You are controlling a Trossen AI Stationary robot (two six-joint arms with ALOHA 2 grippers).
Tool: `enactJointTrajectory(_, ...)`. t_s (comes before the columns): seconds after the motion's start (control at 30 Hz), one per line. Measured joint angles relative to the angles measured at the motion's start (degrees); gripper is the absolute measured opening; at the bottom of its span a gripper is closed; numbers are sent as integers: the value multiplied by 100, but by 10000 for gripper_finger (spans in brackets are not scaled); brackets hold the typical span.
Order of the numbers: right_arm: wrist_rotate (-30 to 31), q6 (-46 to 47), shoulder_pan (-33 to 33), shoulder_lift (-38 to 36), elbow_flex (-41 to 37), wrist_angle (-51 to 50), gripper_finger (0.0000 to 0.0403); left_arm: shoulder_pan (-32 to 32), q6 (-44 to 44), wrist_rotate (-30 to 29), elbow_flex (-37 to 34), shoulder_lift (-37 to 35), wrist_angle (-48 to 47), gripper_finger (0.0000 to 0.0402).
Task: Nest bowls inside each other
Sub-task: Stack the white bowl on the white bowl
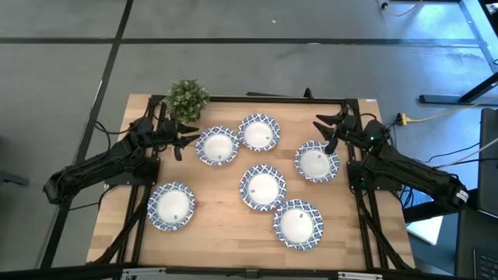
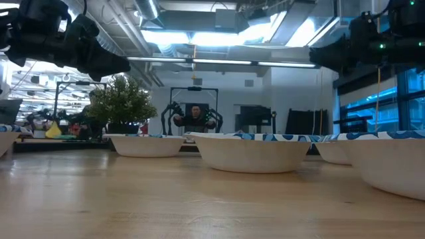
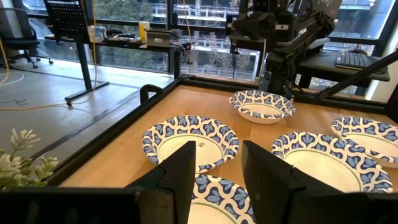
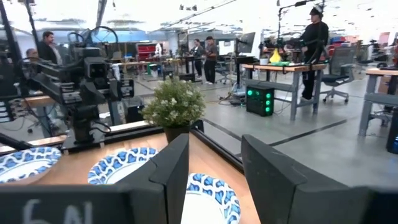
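Six shallow bowls, white inside with blue-and-white patterned rims, stand apart and upright on the wooden table: far-left bowl [image 1: 217, 146], far-middle bowl [image 1: 259, 132], right bowl [image 1: 317, 162], centre bowl [image 1: 262, 187], near-left bowl [image 1: 171, 205], near-right bowl [image 1: 296, 224]. My left gripper [image 1: 187, 140] is open, raised beside the far-left bowl [image 3: 217, 199] on its left. My right gripper [image 1: 327, 134] is open and hovers over the far rim of the right bowl [image 4: 208, 199]. Neither touches a bowl.
A small green potted plant [image 1: 187, 99] stands at the table's far-left corner, just behind my left gripper. A black frame [image 1: 272, 99] runs along the far edge. Bare wood [image 1: 226, 233] lies toward the near edge. People and desks show in the room beyond.
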Motion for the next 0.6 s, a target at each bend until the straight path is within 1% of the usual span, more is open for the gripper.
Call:
enactJointTrajectory(0.1,-36,-176,1,33,445,-585,149,-1,0,0,-2,2,0,124)
enactJointTrajectory(0.23,-36,-771,1,100,1135,-1597,149,-1,0,0,-2,2,0,124)
enactJointTrajectory(0.3,-14,-1017,0,162,1537,-2240,149,-2,0,0,-2,0,0,124)
enactJointTrajectory(0.4,235,-1189,0,288,2121,-3399,149,-2,0,0,-2,2,0,124)
enactJointTrajectory(0.5,395,-1207,0,455,2652,-4457,149,-1,0,0,-2,1,0,124)
enactJointTrajectory(0.6,452,-1213,0,629,3098,-5282,149,-1,-2,0,-1,2,0,124)
